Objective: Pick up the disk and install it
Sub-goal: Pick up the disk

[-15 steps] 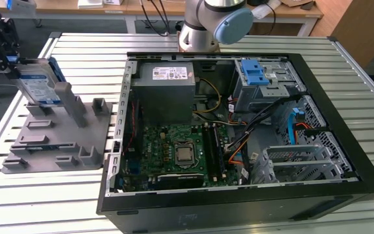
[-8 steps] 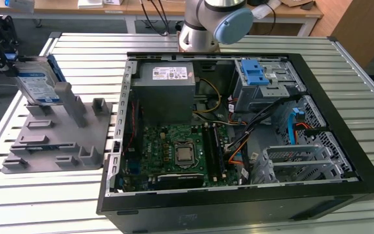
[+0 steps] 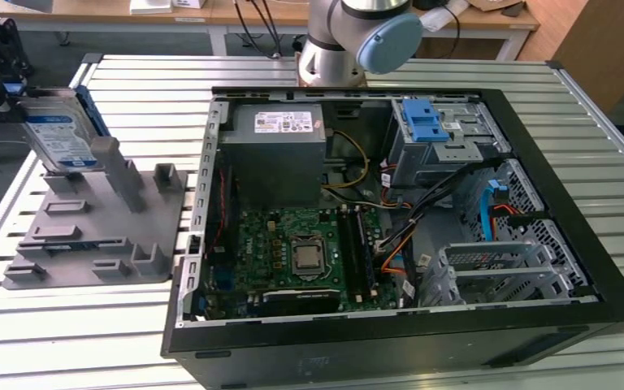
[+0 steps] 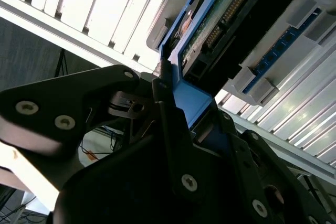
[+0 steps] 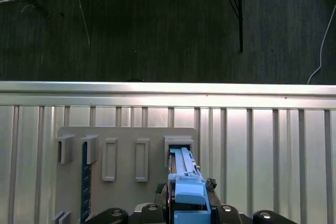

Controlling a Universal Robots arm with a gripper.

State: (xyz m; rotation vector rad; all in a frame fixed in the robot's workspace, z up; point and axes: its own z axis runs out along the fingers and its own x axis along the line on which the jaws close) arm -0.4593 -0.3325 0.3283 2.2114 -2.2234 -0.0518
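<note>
Gripper: black fingers [image 4: 157, 103] closed on the blue carrier rail of the disk [image 3: 61, 134]; gripper [image 3: 14, 91] sits at the disk's upper edge
Disk, position: held on edge between the fingers, lower end at a slot of the grey holder plate [image 3: 84, 236]; cannot tell whether it is seated or just lifted
Disk, second wrist view: green circuit board side and connector row of the disk [image 4: 210, 30] run out ahead of the gripper [image 4: 191, 111]
Disk, first wrist view: blue rail edge [image 5: 182, 174] runs straight out from the gripper [image 5: 186, 211] toward an open slot
Labels: white-and-blue label on the disk face, print too small to tell; white sticker [image 3: 285, 122] on the grey power-supply box [image 3: 279, 158], also too small to tell
Holder plate: grey, raised slots and posts [image 5: 126, 140]; a thin blue strip [image 5: 84, 182] stands on edge in it, apart from the disk
Surface: slatted metal table [image 3: 149, 73], pale ribs with dark gaps [image 5: 273, 145]
Room: dark carpeted floor [image 5: 157, 24] beyond the table edge ahead of the gripper; cables trail on it
Computer case: black case [image 3: 604, 276] lies open, well apart from the gripper, toward the exterior view's right; motherboard [image 3: 301, 244], blue latch [image 3: 422, 120] and silver drive cage [image 3: 486, 268] inside
Open room: bare slats between holder plate and case wall; space above the open case is free apart from the arm [image 3: 350, 32] at its far side
</note>
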